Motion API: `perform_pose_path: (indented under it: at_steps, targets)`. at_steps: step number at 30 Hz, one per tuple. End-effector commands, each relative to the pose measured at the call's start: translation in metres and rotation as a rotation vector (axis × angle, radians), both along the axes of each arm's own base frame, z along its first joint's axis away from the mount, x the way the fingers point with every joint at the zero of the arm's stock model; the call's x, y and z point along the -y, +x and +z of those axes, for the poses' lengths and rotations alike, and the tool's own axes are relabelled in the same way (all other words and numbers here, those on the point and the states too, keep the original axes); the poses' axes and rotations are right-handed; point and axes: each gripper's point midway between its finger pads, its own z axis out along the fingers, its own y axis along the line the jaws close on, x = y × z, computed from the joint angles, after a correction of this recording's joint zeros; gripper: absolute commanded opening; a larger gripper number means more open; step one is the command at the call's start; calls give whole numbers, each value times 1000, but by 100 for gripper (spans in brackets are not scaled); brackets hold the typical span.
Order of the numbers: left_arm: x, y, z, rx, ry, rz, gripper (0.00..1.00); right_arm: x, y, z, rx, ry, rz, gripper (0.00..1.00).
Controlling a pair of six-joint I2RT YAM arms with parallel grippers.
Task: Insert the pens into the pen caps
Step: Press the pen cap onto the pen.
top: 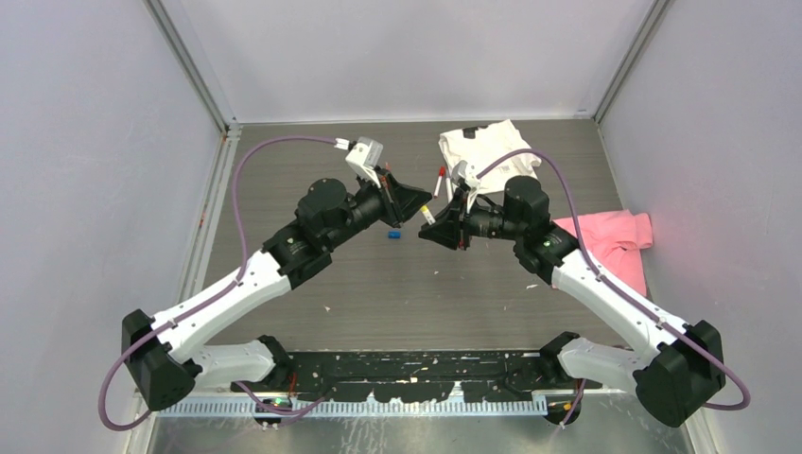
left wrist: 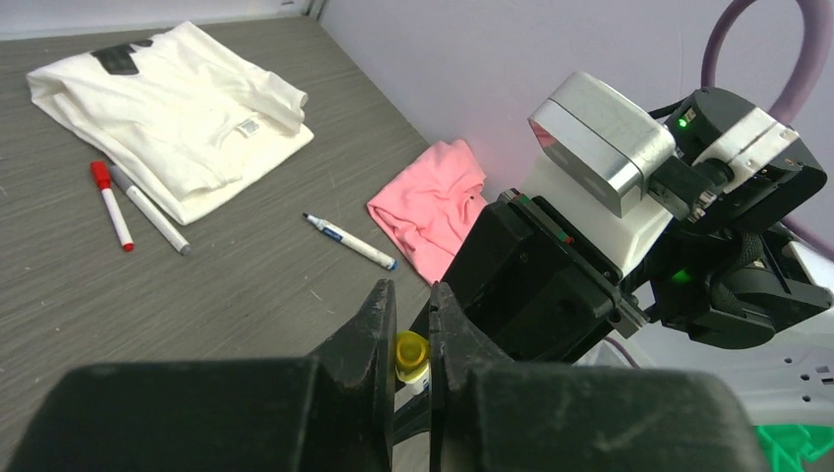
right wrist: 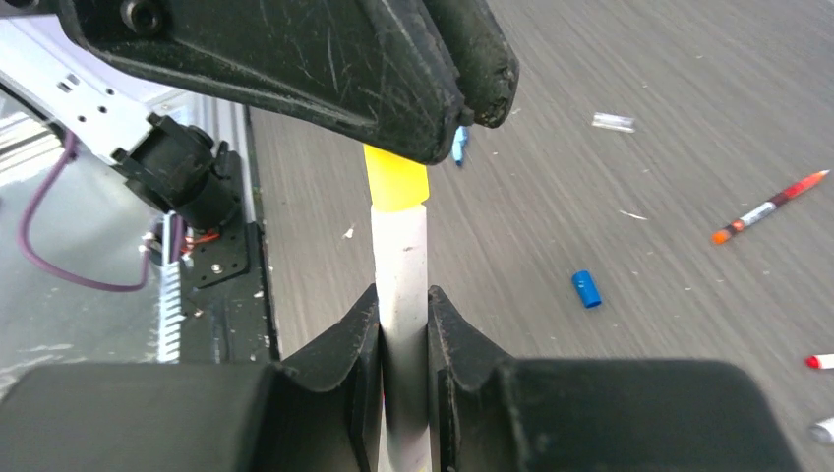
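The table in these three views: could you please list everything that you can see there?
Yellow plastic pen cap: one, yellow, in the left gripper, meeting the held pen's end.
White-barrelled marker pen: one, white, in the right gripper.
Loose marker pens: four; red-capped, grey-tipped and blue-tipped near the folded white cloth, dark red, orange-tipped apart.
Blue plastic cap: one, blue, on the grey wood-grain table.
Light blue cap: one, partly hidden behind the left gripper.
Folded white cloth: one, far side.
Crumpled pink cloth: one, by the right wall.
Left gripper, right gripper: two, black, shut on cap and pen.
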Motion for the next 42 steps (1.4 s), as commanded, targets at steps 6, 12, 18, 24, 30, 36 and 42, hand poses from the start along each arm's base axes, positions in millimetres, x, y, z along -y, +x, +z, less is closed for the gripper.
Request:
perform_pose_path:
  at_steps: [6,12,18,24,30,36,42]
  targets:
    - [9,-49,-141,-468,280,-181,1,14,33,146,471,204,-165,1]
    - [5,-45,-167,-665,273,-47,0,10,39,141,561,105,-206,1]
    - [0,-52,-177,-520,369,-36,1,7,44,147,516,142,-218,0]
    - [22,-72,-170,-404,222,-233,1,-1,30,159,377,281,-115,1]
    - [22,-93,-167,-429,106,-394,1,3,31,167,384,306,-100,1]
    - [14,-93,-189,-579,139,-367,1,10,43,170,493,241,-167,1]
    - [-3,-75,-228,-706,297,-97,1,17,59,169,595,151,-253,0]
